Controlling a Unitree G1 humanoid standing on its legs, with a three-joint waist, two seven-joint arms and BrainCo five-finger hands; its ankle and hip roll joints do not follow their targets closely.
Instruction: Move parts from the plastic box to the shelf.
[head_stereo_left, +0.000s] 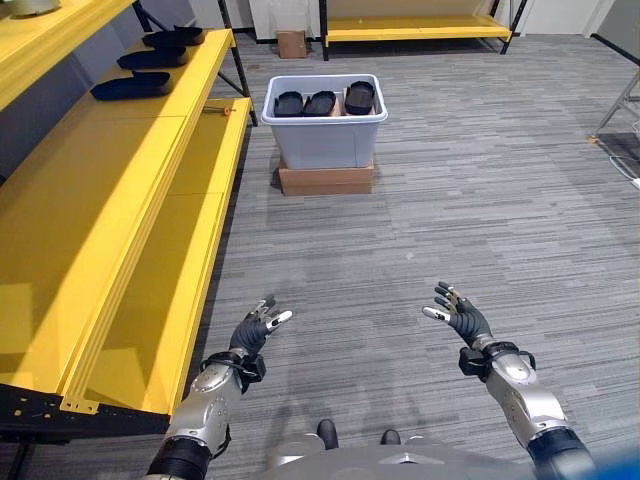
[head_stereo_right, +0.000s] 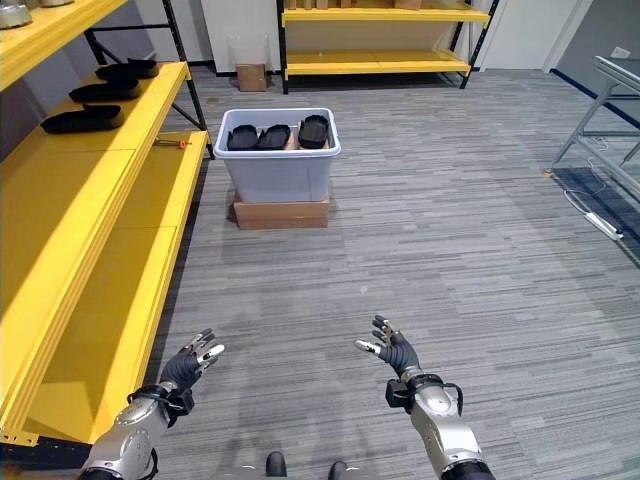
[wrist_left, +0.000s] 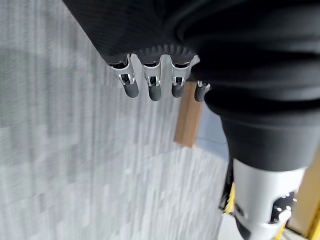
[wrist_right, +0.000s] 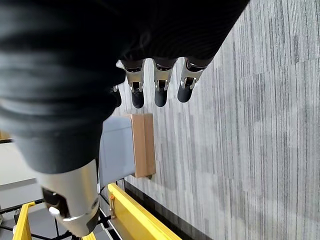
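Both hands, left hand (head_stereo_left: 258, 328) and right hand (head_stereo_left: 460, 315), hang relaxed and empty above the grey carpet. Ahead, a pale grey plastic box (head_stereo_left: 325, 135) on a flat cardboard carton (head_stereo_left: 326, 180) holds three black oval parts (head_stereo_left: 320, 102) side by side, long axes pointing away. Similar black parts (head_stereo_left: 132, 86) lie on the yellow shelf (head_stereo_left: 110, 200).

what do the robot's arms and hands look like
Both arms are smooth silver-grey metal tubes with a dark band near the elbow end. Each wrist and hand back wears a dark ribbed cover. The left hand and right hand have slim silver fingers capped with dark tips, plus a separate thumb.
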